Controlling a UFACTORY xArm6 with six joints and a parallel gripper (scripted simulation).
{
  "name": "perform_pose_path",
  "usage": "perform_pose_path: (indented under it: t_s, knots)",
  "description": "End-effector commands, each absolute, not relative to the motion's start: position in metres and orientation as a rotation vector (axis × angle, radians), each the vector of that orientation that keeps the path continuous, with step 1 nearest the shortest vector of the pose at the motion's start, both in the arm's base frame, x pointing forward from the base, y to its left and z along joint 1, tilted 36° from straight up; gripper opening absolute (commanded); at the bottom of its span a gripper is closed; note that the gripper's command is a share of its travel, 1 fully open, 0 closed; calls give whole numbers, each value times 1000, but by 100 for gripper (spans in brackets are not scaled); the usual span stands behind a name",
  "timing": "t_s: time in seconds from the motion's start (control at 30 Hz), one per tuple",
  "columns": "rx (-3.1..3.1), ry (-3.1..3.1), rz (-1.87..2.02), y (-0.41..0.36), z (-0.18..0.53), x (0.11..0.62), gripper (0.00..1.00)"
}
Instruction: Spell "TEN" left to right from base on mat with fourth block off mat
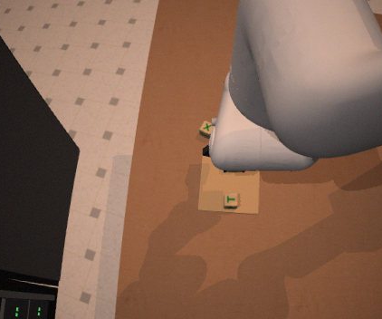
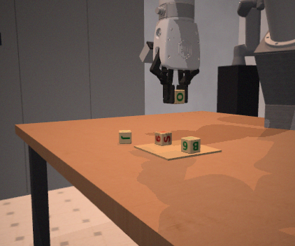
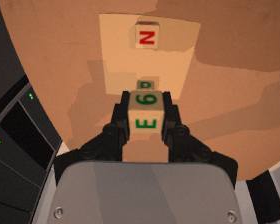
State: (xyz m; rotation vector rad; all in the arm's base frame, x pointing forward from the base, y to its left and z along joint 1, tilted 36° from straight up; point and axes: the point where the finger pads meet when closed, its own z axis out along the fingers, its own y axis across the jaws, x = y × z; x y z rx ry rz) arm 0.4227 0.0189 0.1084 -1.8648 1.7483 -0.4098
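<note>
the jaws grip the e block (image 3: 145, 123) high above the mat (image 3: 118, 36); lowered off-centre, it could knock the n block (image 3: 147, 36) or t block (image 1: 231, 199) there.

The E block (image 3: 145, 119) is being held aloft at frame centre; T block (image 1: 231, 199) and N block (image 3: 147, 36) are lying on the mat (image 1: 212, 203), X block (image 1: 206, 128) lying beside it.

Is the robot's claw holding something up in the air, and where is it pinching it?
Yes. The gripper holds a letter block above the mat, its fingers pinching two opposite sides.
</note>
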Motion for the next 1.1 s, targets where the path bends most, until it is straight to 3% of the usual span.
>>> perform_pose_path:
  t_s: [0.0,0.63,1.07]
  knots:
    - [-1855,1770,-399,20,109,421,27]
    - [-1856,1770,-400,22,101,427,27]
    - [-1856,1770,-400,33,57,458,27]
